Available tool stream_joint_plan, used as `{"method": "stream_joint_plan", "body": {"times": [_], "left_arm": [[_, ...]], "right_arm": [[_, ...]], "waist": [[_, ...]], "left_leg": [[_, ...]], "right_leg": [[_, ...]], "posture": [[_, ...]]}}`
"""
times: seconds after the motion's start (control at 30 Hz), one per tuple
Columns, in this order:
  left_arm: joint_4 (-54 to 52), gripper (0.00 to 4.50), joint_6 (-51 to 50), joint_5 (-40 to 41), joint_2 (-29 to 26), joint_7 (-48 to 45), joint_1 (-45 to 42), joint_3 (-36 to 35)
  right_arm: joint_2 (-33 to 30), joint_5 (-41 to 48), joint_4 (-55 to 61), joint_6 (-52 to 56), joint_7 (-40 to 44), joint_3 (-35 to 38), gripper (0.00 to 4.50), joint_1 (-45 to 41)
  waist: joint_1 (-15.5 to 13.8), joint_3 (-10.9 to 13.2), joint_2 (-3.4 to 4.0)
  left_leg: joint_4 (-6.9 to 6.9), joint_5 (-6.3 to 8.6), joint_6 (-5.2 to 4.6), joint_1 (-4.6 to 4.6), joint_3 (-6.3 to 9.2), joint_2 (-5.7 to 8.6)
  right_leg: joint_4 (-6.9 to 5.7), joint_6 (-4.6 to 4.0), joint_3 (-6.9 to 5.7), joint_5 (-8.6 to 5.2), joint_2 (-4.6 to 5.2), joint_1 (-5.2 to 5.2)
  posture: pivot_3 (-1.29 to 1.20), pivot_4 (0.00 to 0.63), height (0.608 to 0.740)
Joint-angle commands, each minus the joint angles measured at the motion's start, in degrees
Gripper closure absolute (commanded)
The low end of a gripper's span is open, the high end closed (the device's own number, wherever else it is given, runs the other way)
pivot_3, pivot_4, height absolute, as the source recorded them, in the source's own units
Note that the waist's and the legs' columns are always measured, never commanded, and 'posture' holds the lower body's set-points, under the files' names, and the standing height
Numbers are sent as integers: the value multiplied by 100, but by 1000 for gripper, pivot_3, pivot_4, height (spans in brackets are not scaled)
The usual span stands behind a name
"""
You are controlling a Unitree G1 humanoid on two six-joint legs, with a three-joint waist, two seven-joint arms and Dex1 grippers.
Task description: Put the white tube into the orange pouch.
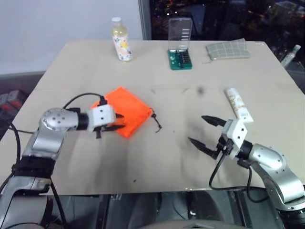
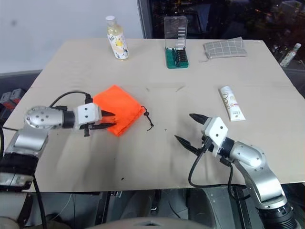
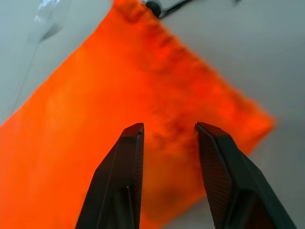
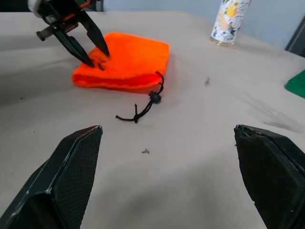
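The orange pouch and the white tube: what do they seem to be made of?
The orange pouch: soft matte fabric, likely; it creases and gathers at its dark cord.
The white tube: probably smooth plastic, flat-pressed with faint print; the exact material is unclear.

Left tool (image 1: 118,122) slightly parted, pointing inward; right tool (image 1: 206,130) spread wide.

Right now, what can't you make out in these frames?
- Orange pouch: its opening is bunched at the cord end; open or drawn shut, unclear.
- Left end effector: its tips sit at the pouch; touching or pinching fabric, unclear.
- White tube: print too small to read.
- Grey checked pouch: contents hidden by the fabric.
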State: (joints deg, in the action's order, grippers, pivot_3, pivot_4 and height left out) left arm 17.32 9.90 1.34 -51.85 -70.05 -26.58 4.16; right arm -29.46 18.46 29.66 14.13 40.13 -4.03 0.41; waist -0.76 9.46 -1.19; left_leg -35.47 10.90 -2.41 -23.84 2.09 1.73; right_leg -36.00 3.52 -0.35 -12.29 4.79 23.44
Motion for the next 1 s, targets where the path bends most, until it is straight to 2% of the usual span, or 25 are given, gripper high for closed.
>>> {"method": "stream_joint_plan", "body": {"times": [0.03, 0.1, 0.2, 0.3, 0.43, 0.7, 0.93, 1.0], "left_arm": [[574, 2792, 529, -47, 0, -532, -395, 297], [825, 2792, 727, -80, 5, -739, -563, 443], [783, 2792, 353, 324, 18, -1382, -757, 494], [889, 1983, 316, 338, -25, -1573, -1013, 482], [957, 25, 781, 145, -41, -1444, -1113, 460], [1208, 25, 1987, -497, -87, -1098, -1182, 653], [1768, 25, 2832, -1397, 37, -629, -1604, 1208], [1925, 547, 2850, -1513, 141, -557, -1716, 1326]], "right_arm": [[64, -43, 347, -116, -149, 17, 0, 85], [78, -66, 408, -100, -199, 15, 0, 143], [78, -90, 502, -59, -286, 36, 0, 221], [71, -81, 527, -41, -327, 48, 0, 230], [83, -99, 545, -29, -368, -3, 0, 214], [86, -81, 397, -22, -261, -70, 0, -13], [58, -82, 309, -25, -189, -65, 0, -135], [58, -89, 329, -16, -188, -64, 0, -138]], "waist": [[22, 0, 0], [14, -1, -1], [13, -1, -1], [15, 0, -4], [13, 1, -5], [8, 1, -5], [-6, 2, -9], [-8, 1, -7]], "left_leg": [[0, 0, 0, 0, -7, 0], [0, 0, -1, 0, -7, 0], [-1, 0, -1, 1, -6, -1], [-8, 0, -1, -1, -7, -2], [-27, 1, -2, -2, -5, -4], [-45, 1, -2, -2, -4, -6], [-57, 2, -3, -4, -4, -4], [-60, 2, -4, -1, -5, -4]], "right_leg": [[0, 0, 6, 0, 0, 1], [0, 1, 7, 0, 0, 1], [-1, 1, 6, 0, -4, 1], [-4, 1, 7, 0, -5, 0], [-19, 2, 7, -1, -6, 0], [-34, 0, 7, -2, -5, 0], [-42, 2, 7, -1, -5, -2], [-48, 3, 7, -1, -5, -3]], "posture": [[0, 150, 740], [0, 150, 740], [0, 150, 740], [0, 150, 740], [0, 150, 740], [0, 150, 740], [0, 150, 740], [0, 150, 740]]}}
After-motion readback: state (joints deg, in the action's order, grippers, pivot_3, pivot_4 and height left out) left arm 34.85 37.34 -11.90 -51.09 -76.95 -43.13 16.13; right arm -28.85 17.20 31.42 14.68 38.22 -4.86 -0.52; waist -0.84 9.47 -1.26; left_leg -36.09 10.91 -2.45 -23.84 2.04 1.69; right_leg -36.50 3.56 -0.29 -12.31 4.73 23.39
